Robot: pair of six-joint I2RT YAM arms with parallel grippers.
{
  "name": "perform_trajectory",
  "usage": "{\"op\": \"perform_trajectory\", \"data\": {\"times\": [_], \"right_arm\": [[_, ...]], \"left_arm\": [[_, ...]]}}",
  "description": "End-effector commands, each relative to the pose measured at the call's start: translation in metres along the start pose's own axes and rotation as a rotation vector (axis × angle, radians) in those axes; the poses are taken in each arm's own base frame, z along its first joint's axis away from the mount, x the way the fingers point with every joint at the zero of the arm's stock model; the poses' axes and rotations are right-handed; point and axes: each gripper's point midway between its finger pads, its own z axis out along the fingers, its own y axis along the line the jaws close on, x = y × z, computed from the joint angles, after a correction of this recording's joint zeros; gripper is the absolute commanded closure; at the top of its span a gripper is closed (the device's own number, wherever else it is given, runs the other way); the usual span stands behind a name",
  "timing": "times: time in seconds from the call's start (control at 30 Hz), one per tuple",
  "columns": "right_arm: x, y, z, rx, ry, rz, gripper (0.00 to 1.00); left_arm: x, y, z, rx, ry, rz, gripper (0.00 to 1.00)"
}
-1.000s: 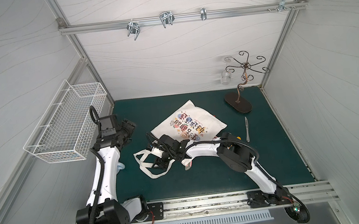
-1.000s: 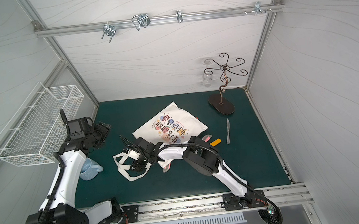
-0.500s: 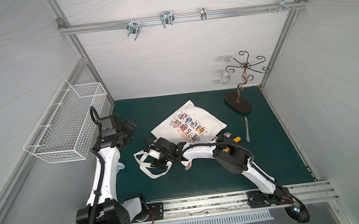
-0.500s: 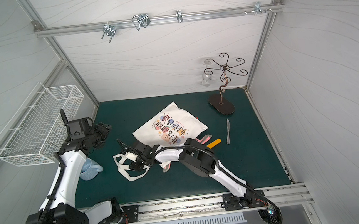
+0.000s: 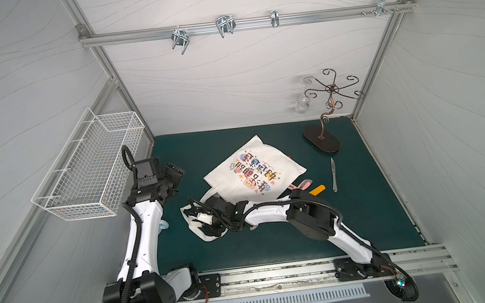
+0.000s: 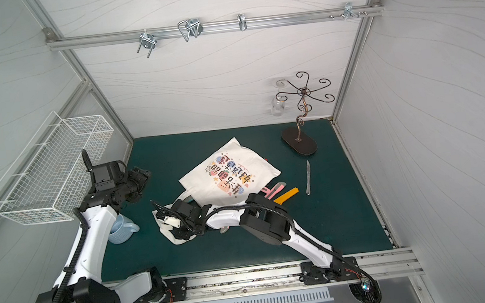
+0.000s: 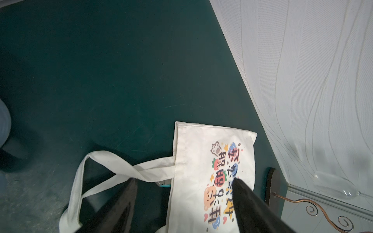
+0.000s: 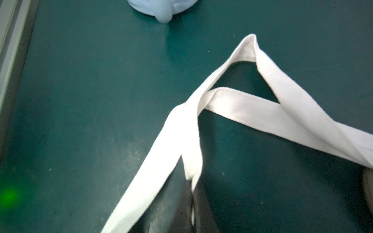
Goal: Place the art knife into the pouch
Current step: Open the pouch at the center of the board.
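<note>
The pouch (image 5: pixel 255 169) (image 6: pixel 231 172) lies flat on the green mat, printed face up, with its two white straps (image 8: pixel 242 105) trailing toward the left front. My right gripper (image 8: pixel 192 193) (image 5: pixel 201 224) is low over those straps and shut on one strap, which is pinched between its fingertips. An orange art knife (image 5: pixel 317 189) (image 6: pixel 285 195) lies on the mat by the pouch's right front corner, beside the right arm's elbow. My left gripper (image 7: pixel 184 180) (image 5: pixel 176 173) hangs open and holds nothing, above the mat to the left of the pouch (image 7: pixel 193 161).
A pale blue cup (image 6: pixel 119 231) (image 8: pixel 159 8) stands left of the straps. A white wire basket (image 5: pixel 89 171) hangs on the left wall. A metal hook stand (image 5: pixel 323 142), a silver table knife (image 5: pixel 333 175) and a pink tool (image 5: pixel 300 186) lie at the right.
My right gripper has moved a little down and toward the front over the straps and closed on one. The left arm has not moved.
</note>
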Motion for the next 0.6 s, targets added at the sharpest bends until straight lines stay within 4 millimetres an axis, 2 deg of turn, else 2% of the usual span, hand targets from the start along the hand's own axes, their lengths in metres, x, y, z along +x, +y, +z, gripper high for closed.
{"op": "perform_trajectory", "data": {"times": [0.0, 0.1, 0.23, 0.43, 0.57], "right_arm": [[0.050, 0.003, 0.009, -0.004, 0.128, 0.023, 1.00], [0.035, -0.002, -0.005, -0.013, 0.069, 0.069, 1.00], [0.005, -0.022, -0.036, -0.046, -0.029, 0.170, 1.00], [-0.041, -0.068, -0.097, -0.128, -0.194, 0.393, 1.00], [-0.054, -0.100, -0.133, -0.150, -0.264, 0.518, 1.00]], "left_arm": [[-0.012, -0.007, -0.008, 0.023, -0.053, -0.010, 0.23], [-0.015, -0.010, -0.009, 0.030, -0.058, -0.015, 0.23], [-0.021, -0.017, -0.011, 0.041, -0.071, -0.015, 0.23], [-0.033, -0.030, -0.018, 0.064, -0.098, -0.011, 0.23], [-0.040, -0.041, -0.023, 0.089, -0.105, -0.007, 0.23]]}}
